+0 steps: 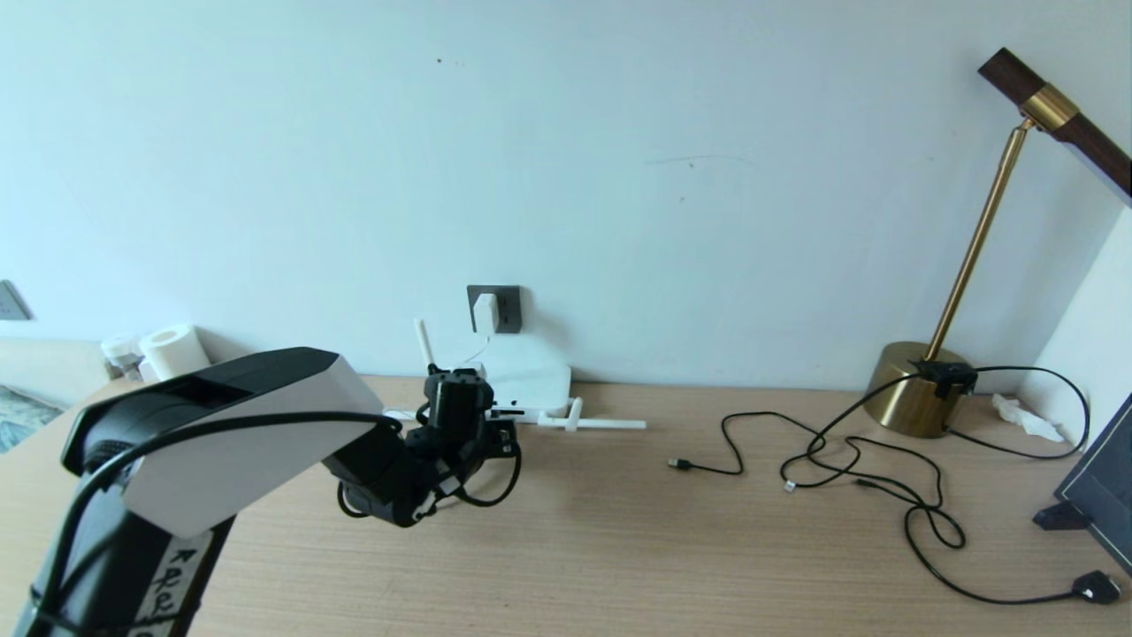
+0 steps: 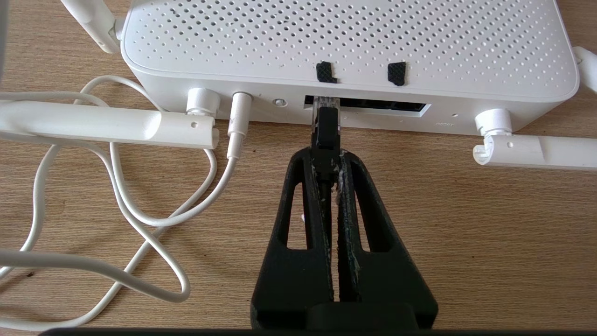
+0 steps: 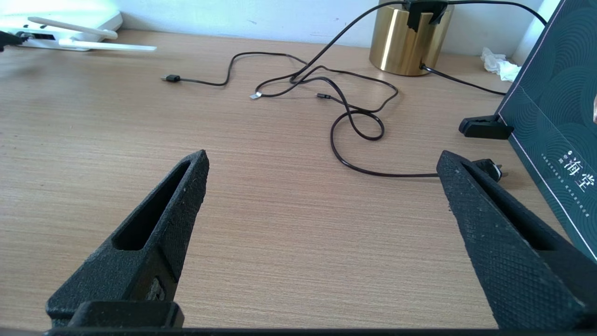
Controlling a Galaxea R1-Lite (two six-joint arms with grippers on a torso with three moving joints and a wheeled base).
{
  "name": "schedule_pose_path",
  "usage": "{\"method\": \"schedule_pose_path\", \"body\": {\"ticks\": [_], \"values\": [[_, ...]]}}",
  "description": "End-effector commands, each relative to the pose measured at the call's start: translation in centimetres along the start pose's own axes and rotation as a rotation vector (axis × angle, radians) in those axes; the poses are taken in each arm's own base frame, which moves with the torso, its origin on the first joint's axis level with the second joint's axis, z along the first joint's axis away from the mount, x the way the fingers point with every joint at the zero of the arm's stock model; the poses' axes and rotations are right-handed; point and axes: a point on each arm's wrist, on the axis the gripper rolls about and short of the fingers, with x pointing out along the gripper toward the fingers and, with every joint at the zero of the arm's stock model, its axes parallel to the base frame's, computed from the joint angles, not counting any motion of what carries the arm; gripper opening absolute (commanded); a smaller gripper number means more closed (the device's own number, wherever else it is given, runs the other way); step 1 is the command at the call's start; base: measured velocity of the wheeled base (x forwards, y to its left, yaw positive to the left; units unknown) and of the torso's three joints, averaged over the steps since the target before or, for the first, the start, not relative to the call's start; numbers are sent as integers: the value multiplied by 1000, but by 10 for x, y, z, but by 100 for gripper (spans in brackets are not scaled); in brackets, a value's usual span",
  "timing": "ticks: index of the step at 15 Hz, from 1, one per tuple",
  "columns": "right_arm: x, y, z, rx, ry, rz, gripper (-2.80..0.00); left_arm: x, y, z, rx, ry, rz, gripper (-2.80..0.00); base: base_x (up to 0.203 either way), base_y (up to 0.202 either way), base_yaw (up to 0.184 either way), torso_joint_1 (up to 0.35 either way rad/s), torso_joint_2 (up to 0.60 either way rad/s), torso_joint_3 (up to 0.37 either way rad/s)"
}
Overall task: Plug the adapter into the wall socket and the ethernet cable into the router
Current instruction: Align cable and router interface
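Observation:
The white adapter (image 1: 485, 312) sits in the dark grey wall socket (image 1: 506, 309), and its thin white cord (image 2: 140, 219) runs into the router's port side. The white router (image 2: 345, 46) lies flat by the wall (image 1: 531, 380). My left gripper (image 2: 326, 161) is shut on the black ethernet cable's plug (image 2: 325, 130). The plug's clear tip is at the left end of the dark port slot (image 2: 382, 106). A loop of my arm's own wiring hangs under the wrist. My right gripper (image 3: 322, 158) stands open over bare table, holding nothing.
Router antennas (image 1: 592, 424) lie flat on the table beside the left gripper. To the right are thin black cables (image 1: 849, 460), a brass lamp base (image 1: 920, 389), a black plug (image 1: 1097, 586) and a dark box (image 1: 1097, 495). A paper roll (image 1: 174, 351) stands far left.

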Motion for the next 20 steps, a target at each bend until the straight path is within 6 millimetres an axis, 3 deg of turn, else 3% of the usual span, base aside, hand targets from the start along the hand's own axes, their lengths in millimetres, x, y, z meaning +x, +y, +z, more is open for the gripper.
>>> {"method": "schedule_pose_path", "body": {"ticks": [1, 20], "values": [[0, 0, 0, -1, 2, 1, 0, 1, 0, 0, -3, -3, 1, -280, 0, 0, 0, 0, 0, 0], [0, 0, 0, -1, 1, 1, 0, 3, 0, 3, -7, -12, 3, -280, 0, 0, 0, 0, 0, 0]]}}
